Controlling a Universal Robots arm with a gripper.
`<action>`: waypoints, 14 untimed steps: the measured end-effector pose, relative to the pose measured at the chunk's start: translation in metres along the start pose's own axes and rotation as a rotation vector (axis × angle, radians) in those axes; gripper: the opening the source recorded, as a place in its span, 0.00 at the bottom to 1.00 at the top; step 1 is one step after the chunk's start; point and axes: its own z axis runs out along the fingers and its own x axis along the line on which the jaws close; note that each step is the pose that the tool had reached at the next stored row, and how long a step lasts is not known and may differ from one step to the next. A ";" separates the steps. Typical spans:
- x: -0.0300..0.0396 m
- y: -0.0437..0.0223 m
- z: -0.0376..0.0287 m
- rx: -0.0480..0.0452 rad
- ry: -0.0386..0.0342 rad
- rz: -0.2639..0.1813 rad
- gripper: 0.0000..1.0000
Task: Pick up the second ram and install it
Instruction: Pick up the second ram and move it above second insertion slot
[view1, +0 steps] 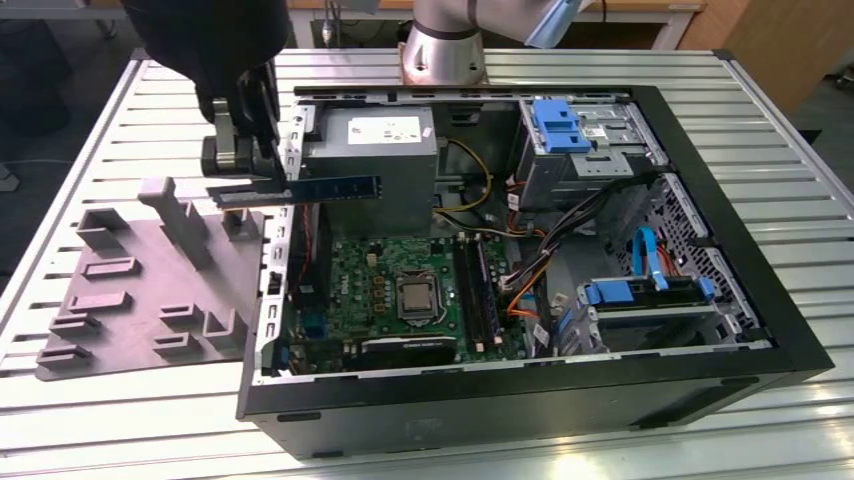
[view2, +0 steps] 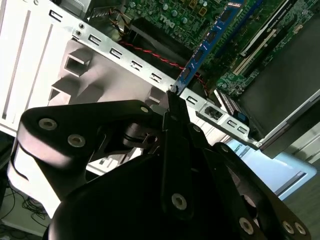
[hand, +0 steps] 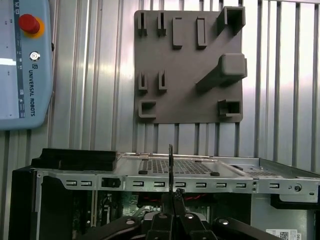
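Above metal case (view1: 747, 360) edge | end effector (view1: 258, 192) pinching slim flat second ram (view1: 334, 187)

second ram (view1: 334, 187) dark blue | holder plate (hand: 187, 75) grey | motherboard (view1: 367, 275) green | table (view1: 120, 420) silver, ribbed

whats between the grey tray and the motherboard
The case wall, in the exterior view. The ram, held in the tool, hangs over it.

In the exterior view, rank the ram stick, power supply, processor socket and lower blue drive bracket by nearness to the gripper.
1. second ram, held by the gripper.
2. power supply, by the stick's free end.
3. processor socket, mid-motherboard.
4. lower blue drive bracket, the exterior view's right.
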 end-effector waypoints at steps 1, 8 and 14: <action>0.0000 -0.0009 0.0000 0.0000 0.0000 0.000 0.12; 0.0002 -0.0081 -0.0002 0.0000 -0.0001 0.000 0.12; 0.0003 -0.0137 -0.0004 0.0000 -0.0001 0.000 0.12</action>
